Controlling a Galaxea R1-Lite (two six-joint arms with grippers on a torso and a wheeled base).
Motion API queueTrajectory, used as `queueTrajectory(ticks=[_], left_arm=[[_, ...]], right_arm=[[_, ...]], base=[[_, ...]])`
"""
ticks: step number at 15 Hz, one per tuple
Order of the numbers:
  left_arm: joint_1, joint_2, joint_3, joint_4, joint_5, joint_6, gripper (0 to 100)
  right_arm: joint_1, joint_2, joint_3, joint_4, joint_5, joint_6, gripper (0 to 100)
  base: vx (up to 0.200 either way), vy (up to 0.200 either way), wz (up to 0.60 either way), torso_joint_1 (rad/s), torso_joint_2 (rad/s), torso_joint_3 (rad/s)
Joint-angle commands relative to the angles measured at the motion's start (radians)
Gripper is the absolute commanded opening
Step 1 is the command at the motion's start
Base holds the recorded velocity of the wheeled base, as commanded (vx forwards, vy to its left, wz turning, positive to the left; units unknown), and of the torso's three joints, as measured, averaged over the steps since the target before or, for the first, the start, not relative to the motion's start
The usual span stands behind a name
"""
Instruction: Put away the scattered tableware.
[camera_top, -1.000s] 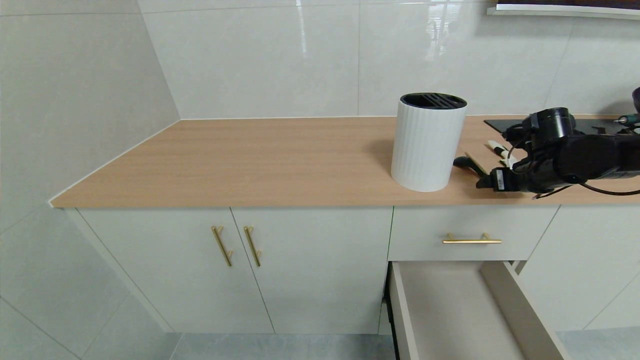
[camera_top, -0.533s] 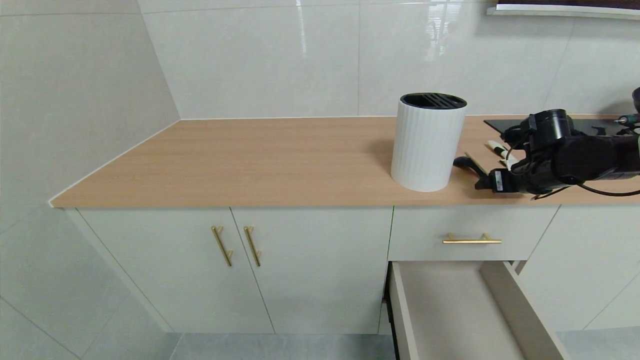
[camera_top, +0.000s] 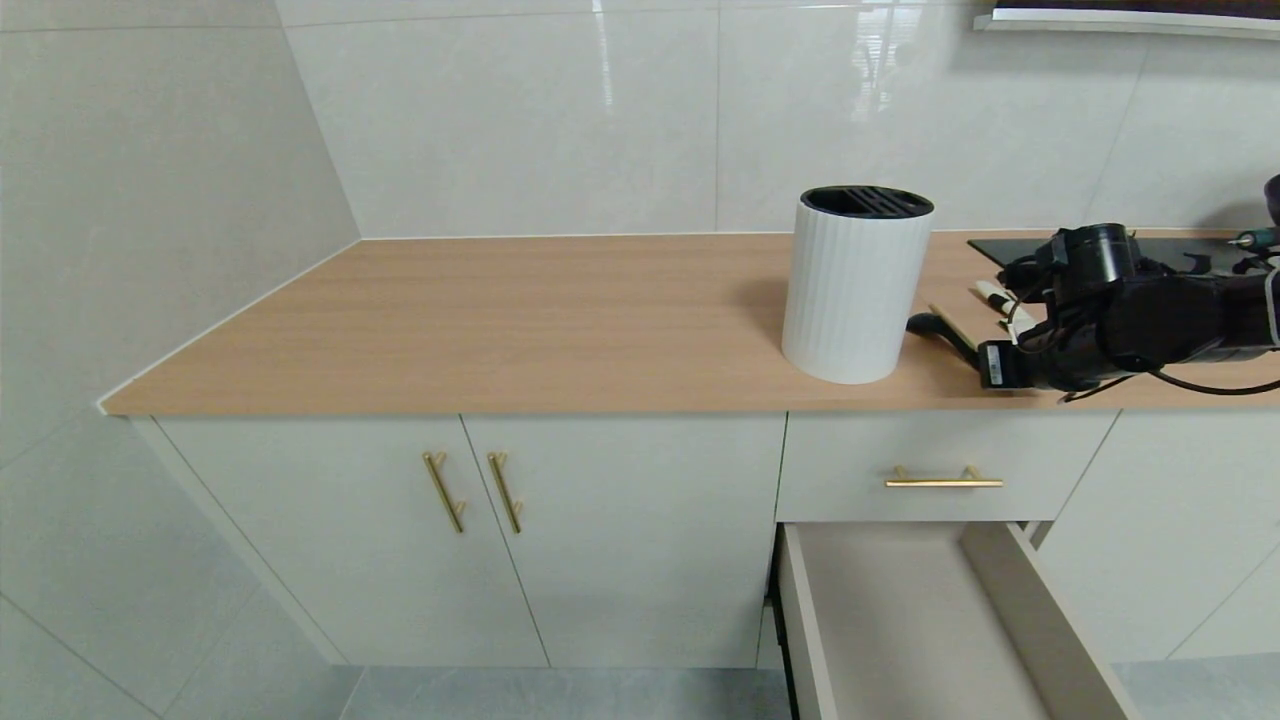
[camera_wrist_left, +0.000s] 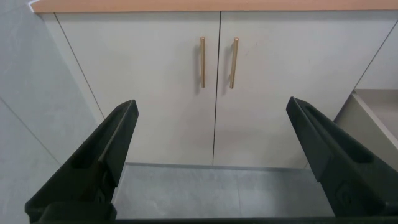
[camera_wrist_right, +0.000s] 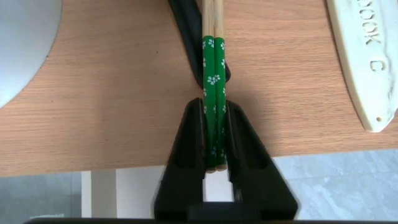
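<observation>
The right hand (camera_wrist_right: 215, 109) has stayed at the tabletop's (camera_top: 550, 320) near edge, clenched on the chopsticks (camera_wrist_right: 214, 68), just right of the white holder (camera_top: 855, 290). Lower down, the left hand (camera_wrist_left: 210, 112) hangs spread wide before the cabinet doors (camera_wrist_left: 217, 81).

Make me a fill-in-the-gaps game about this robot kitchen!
The right gripper is ____ on the chopsticks.
Their held ends are ____ with white flowers.
The lower drawer is ____, not shut.
The white holder has a ____ slotted top.
Missing words: shut, green, open, black.
</observation>
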Motion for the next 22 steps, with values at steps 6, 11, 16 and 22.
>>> queueTrajectory(ticks=[6,11,16,22], left_arm=[[0.0,0.002,0.0,0.0,0.0,0.0,100],[0.0,0.002,0.0,0.0,0.0,0.0,100],[0.0,0.002,0.0,0.0,0.0,0.0,100],[0.0,0.002,0.0,0.0,0.0,0.0,100]], right_arm=[[-0.003,-0.068,0.013,0.0,-0.003,0.006,0],[-0.006,-0.414,0.231,0.002,0.015,0.049,0],[0.057,-0.842,0.59,0.086,0.227,0.061,0],[0.323,-1.018,0.782,0.207,0.256,0.054,0]], base=[[0.0,0.0,0.0,0.0,0.0,0.0],[0.0,0.0,0.0,0.0,0.0,0.0],[0.0,0.0,0.0,0.0,0.0,0.0],[0.0,0.0,0.0,0.0,0.0,0.0]])
